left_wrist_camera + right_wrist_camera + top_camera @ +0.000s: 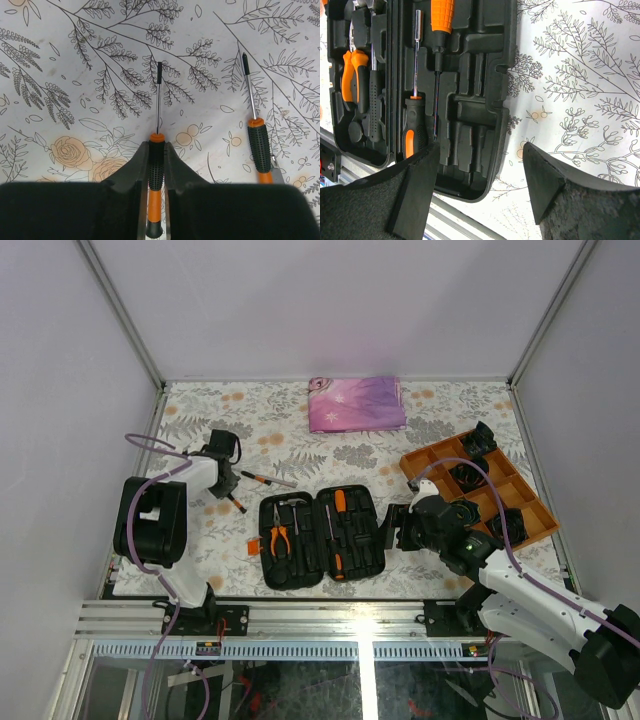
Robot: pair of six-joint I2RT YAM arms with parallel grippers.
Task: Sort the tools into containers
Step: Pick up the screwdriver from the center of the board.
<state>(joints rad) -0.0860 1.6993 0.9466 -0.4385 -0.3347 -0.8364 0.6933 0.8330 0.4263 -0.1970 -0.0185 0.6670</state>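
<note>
A black tool case (320, 535) lies open in the middle of the table, with orange-handled pliers (279, 538) and screwdrivers (340, 530) in its moulded slots. At the table's left, my left gripper (156, 147) is shut on the black-and-orange handle of a small screwdriver (158, 90), whose shaft points away from me. A second small screwdriver (259, 145) lies just to its right. My right gripper (480, 150) stands open over the case's right edge (502, 125), with nothing between its fingers.
An orange divided tray (425, 458) with black coiled bundles stands at the right. A folded pink-purple cloth (357, 403) lies at the back. The table's near edge, with its metal rail (330, 618), runs just below the case.
</note>
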